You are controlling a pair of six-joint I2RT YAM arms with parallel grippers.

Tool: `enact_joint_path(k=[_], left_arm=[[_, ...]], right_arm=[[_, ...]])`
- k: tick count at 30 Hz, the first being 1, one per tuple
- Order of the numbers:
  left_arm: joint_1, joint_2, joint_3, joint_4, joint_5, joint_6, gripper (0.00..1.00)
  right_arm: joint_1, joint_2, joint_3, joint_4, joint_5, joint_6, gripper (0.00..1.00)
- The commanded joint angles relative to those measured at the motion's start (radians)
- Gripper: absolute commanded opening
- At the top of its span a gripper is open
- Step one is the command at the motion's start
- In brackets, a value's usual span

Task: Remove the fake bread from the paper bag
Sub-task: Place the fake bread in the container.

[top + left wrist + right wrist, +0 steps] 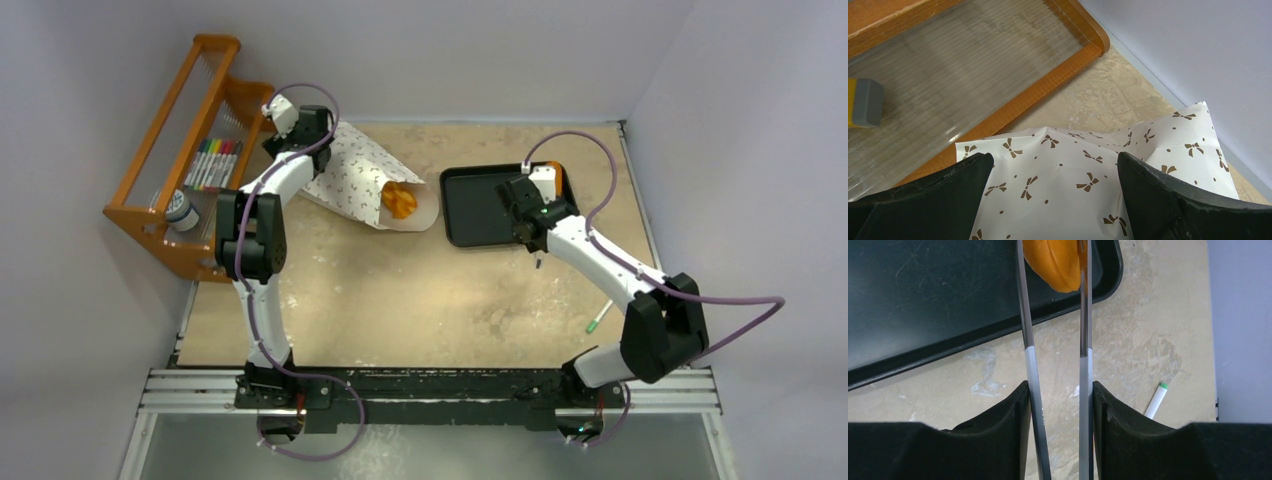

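- The paper bag (365, 180) lay flat on the table (400, 290) at about 11 o'clock from the table's middle. Its open mouth pointed toward 4 o'clock.
- A piece of fake bread (399, 200), orange and golden, showed just inside that mouth, at the bag's 4 o'clock end.
- The left gripper (290, 125) was over the bag's closed end, at 10 o'clock from the bread. In the left wrist view its jaws stood spread wide with nothing between them, and the bow-printed paper lay under both fingers (1148, 195). Whether they touched the paper could not be told.
- The black tray (475, 205) sat at 2 o'clock from the table's middle, just beside the bag's mouth.
- The right gripper (530, 195) was over the tray's 3 o'clock side. Its jaws were pressed against a pair of metal tongs (1030, 340), one blade against each finger.
- The tong tips pinched an orange bread piece (1055, 265) over the tray's corner. Whether it rested on the tray or hung above it could not be told.
- An orange wooden rack (180, 150) stood at 9 o'clock of the bag, with a row of coloured markers (213, 163) on it.
- A pen with a green cap (598, 317) lay on the table at 4 o'clock, beside the right arm.
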Motion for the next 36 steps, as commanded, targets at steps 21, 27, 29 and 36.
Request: enact_joint_path(k=[21,27,29,36], left_arm=[[0.01,-0.009,-0.044,-0.096,0.018,0.011,1.0],[0.01,-0.014,-0.039,-0.097,0.014,0.013,1.0],[0.01,-0.015,-0.037,-0.098,0.014,0.013,1.0],[0.011,-0.013,-0.033,-0.101,0.012,0.014,1.0]], right_arm=[[-0.054,-0.019,-0.06,0.073,-0.018,-0.092,0.54],[-0.055,-0.026,-0.05,0.06,-0.026,-0.08,0.55],[-0.055,-0.037,-0.047,0.062,-0.026,-0.079,0.55],[-0.053,-0.085,-0.027,0.06,0.015,-0.078,0.53]])
